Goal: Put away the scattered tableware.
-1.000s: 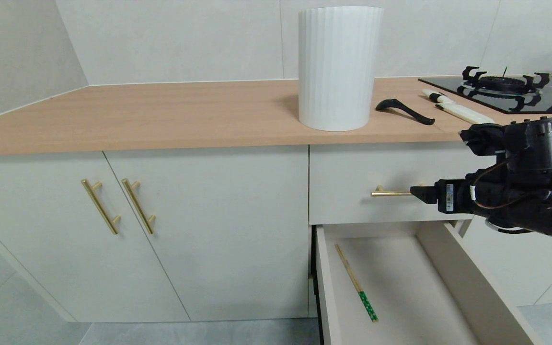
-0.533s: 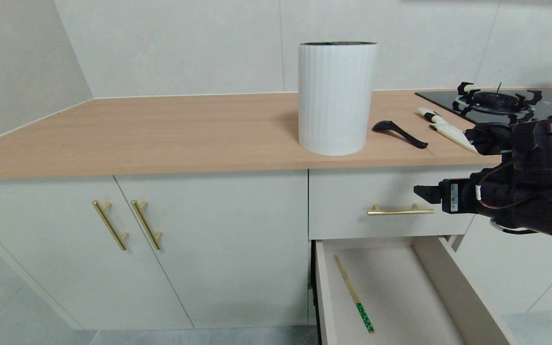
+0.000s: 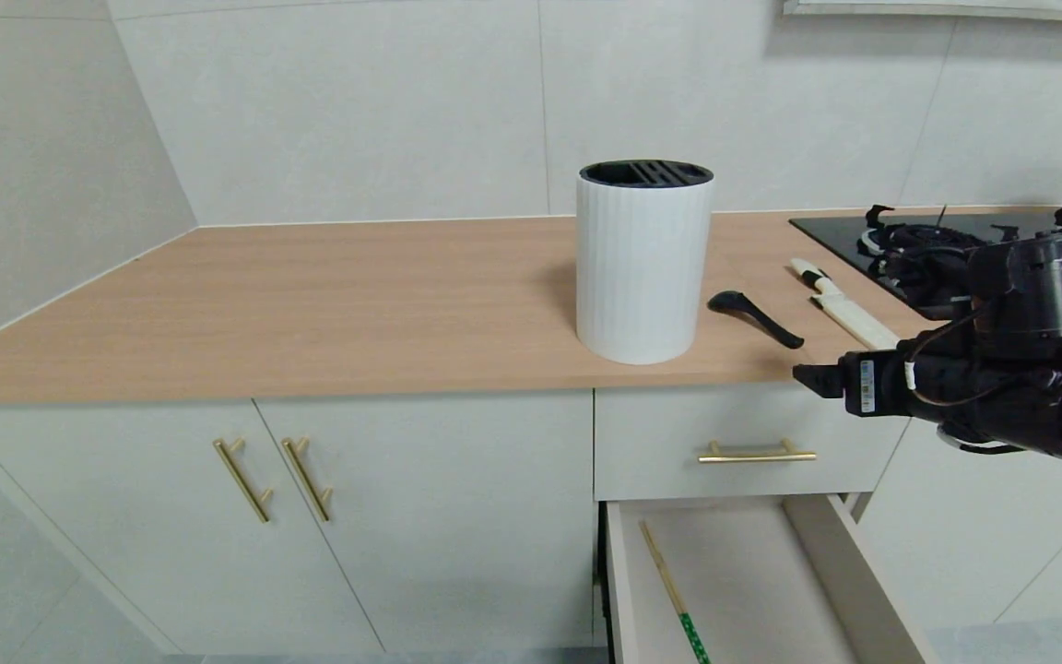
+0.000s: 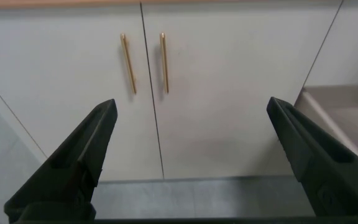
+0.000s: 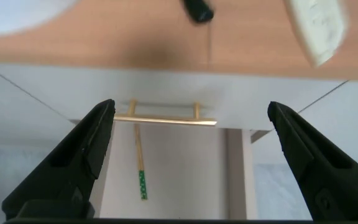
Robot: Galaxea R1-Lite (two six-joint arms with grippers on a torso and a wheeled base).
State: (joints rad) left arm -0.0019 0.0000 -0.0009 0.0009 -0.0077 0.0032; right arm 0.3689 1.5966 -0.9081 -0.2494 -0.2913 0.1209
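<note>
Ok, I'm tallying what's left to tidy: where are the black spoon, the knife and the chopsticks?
black spoon (image 3: 760, 320): head view, middle of its handle.
knife (image 3: 855, 318): head view, on the pale blade.
chopsticks (image 3: 667, 581): head view, on the bare wooden shaft.

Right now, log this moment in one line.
left gripper open | right gripper open, empty | chopsticks in open drawer | black spoon, knife on counter

Your table (image 3: 310, 304) has a broad open stretch left of the tall white holder (image 3: 644, 267). Right of it, black spoon (image 3: 754, 316) and knife (image 3: 840, 309) narrow the lane toward the stove (image 3: 909, 244). Below, open drawer (image 3: 854, 590): chopsticks (image 3: 665, 576) hug its left wall.
</note>
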